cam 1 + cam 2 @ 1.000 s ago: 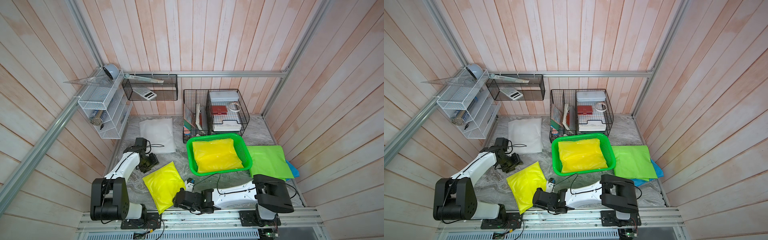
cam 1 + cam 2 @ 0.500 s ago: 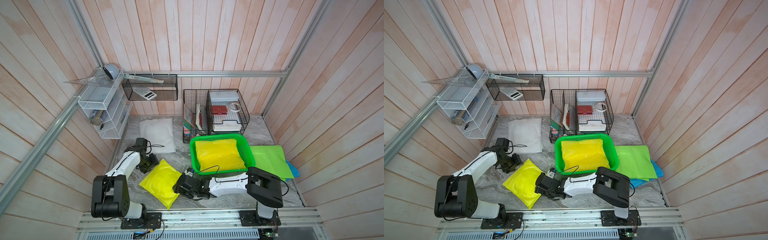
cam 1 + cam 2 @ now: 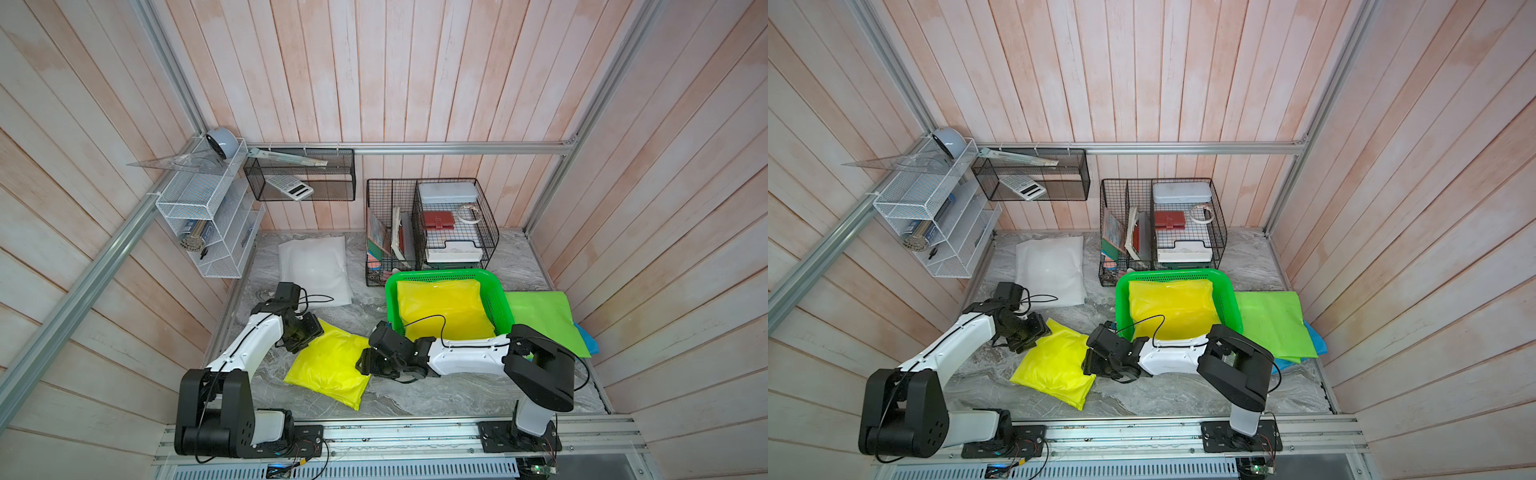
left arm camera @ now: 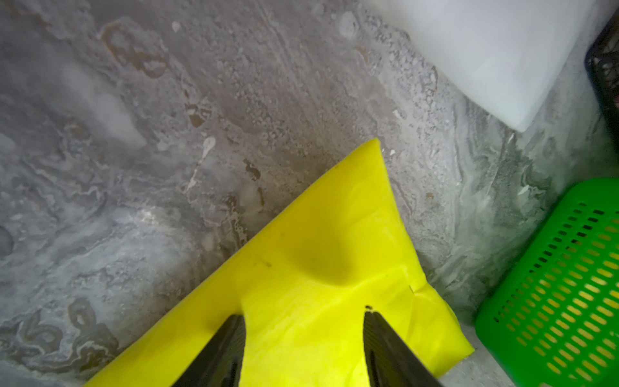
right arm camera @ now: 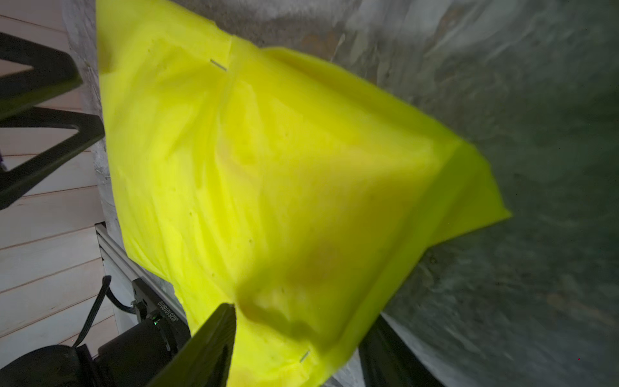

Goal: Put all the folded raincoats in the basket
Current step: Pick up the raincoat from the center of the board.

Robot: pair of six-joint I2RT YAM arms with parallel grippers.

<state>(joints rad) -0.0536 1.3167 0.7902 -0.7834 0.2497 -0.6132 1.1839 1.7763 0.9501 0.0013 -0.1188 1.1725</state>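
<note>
Raincoat (image 3: 328, 365) has rotated and now lies on the table (image 3: 415, 399) just beside basket (image 3: 440, 274), outside it. Left gripper (image 4: 303, 315) is open at one corner, right gripper (image 5: 303, 315) is at the opposite edge, grip unclear. Expect light, limp, slippery film; hold thick folded edges.

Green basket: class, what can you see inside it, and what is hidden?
A folded yellow raincoat fills the basket. Anything beneath it is covered.

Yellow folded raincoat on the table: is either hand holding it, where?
Right hand is at one side edge of the bright yellow folded plastic raincoat, grip unclear; left hand straddles its far corner, open.
</note>
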